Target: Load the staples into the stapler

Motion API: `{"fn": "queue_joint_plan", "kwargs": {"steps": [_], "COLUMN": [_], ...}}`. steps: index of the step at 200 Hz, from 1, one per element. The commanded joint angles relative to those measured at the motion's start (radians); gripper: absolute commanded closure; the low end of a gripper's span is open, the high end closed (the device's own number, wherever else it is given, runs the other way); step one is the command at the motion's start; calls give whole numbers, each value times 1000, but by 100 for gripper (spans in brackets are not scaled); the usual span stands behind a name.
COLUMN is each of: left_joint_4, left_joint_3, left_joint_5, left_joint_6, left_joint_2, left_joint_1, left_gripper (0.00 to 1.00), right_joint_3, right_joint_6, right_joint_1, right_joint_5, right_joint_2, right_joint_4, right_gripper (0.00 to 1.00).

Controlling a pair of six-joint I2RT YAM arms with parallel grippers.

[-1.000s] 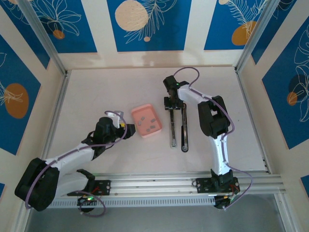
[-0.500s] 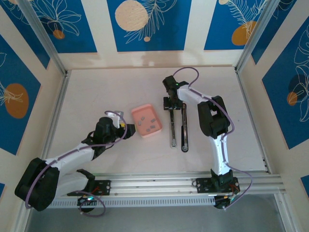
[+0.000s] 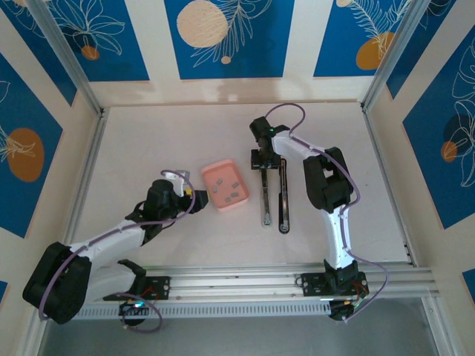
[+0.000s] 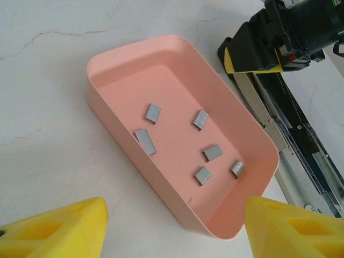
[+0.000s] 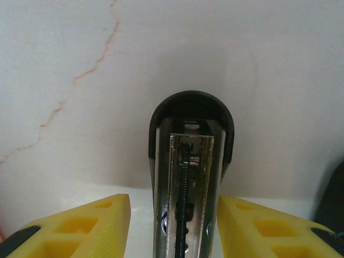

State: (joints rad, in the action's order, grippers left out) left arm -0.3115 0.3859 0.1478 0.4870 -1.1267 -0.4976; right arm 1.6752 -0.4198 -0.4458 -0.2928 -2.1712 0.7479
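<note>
Opened stapler [image 5: 189,161]: silver channel, black spring. Six grey staples [image 4: 213,152] in tray [image 4: 134,46]. Fingers: left gripper [image 4: 174,215] spread; right gripper [image 5: 173,204] straddling stapler, grip unclear.

Place: a robotics lab test cell, viewed from overhead.
Enclosure: blue wall panels [image 3: 223,37] printed with white leaves and orange discs, framed by aluminium posts [image 3: 67,63].
Work surface: pale marbled tabletop [image 3: 148,141]; left arm [image 3: 111,241] and right arm [image 3: 326,185] bolted to a metal rail [image 3: 245,278] at its near edge.
</note>
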Motion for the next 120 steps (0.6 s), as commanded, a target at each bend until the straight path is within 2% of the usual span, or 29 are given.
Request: {"fn": "queue_joint_plan", "kwargs": {"steps": [1, 48, 120], "left_joint_4": [-7, -21, -13], "left_joint_3": [32, 36, 42], "left_joint_5": [2, 16, 12], "left_joint_6": [-13, -7, -14], "left_joint_2": [-7, -21, -21], "left_joint_1": [9, 8, 8], "left_gripper": [33, 33, 33], "right_joint_3": [-10, -16, 33], "right_joint_6": [-4, -6, 7], "right_joint_1": [-10, -7, -4], "right_joint_5": [-22, -29, -10], "right_joint_2": [37, 63, -18], "right_joint_4": [25, 35, 46], "right_gripper": [53, 52, 53]}}
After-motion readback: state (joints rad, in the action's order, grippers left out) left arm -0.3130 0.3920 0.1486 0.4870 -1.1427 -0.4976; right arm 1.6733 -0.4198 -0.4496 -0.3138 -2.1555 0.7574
